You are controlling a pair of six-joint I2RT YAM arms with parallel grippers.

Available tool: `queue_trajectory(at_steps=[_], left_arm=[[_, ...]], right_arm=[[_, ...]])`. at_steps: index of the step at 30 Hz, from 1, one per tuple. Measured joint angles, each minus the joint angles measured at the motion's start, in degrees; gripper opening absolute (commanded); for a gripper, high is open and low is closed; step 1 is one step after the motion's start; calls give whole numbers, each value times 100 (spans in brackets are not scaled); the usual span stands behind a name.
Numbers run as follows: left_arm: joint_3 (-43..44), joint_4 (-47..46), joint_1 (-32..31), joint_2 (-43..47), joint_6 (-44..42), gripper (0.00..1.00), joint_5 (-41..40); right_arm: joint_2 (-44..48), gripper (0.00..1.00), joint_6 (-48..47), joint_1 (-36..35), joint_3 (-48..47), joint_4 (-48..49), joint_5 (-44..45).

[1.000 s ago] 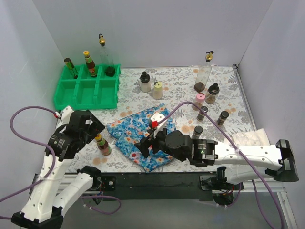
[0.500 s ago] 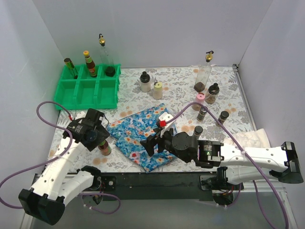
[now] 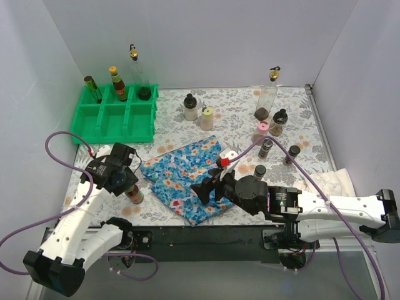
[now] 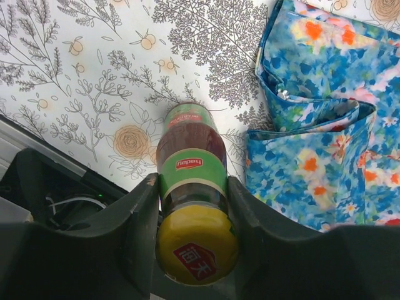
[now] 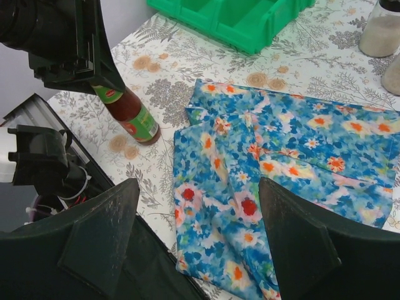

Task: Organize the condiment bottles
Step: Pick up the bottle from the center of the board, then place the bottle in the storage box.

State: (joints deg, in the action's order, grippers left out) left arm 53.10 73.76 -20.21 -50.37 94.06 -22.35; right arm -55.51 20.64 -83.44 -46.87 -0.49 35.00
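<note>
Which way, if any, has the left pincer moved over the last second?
Yes. In the top view the left pincer has moved down, next to the blue floral cloth, and now closes around the sauce bottle standing beside it.

The compartment tray (image 3: 111,134) sits at the far left of the tabletop (image 3: 232,103), with three bottles (image 3: 117,84) standing in its back row. The cloth (image 3: 178,175) lies near the front, about centre. Just left of it stands a sauce bottle (image 3: 133,193), held between the fingers of the left tool (image 3: 127,185). The right tool (image 3: 209,187) hangs over the cloth's near right part. Behind the cloth a pair of bottles (image 3: 190,107) stands side by side; further right, a cluster of six bottles (image 3: 265,100) runs from the back toward the front
</note>
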Motion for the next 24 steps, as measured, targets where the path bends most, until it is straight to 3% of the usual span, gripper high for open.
queue_trajectory(at_steps=[6, 14, 20, 24], left_arm=[[494, 26, 0, -179, -638, 0, -13], [2496, -179, -7, -1228, -1572, 0, -579], [3556, -1086, 44, -2168, -2531, 0, -1091], [4321, -1757, 407, -3038, -3056, 0, -994]], right_arm=[[2, 85, 94, 0, 9, 0, -2], [208, 86, 286, 0, 9, -350, 55], [669, 87, 308, 0, 9, -501, 96], [787, 87, 267, 0, 9, -570, 103]])
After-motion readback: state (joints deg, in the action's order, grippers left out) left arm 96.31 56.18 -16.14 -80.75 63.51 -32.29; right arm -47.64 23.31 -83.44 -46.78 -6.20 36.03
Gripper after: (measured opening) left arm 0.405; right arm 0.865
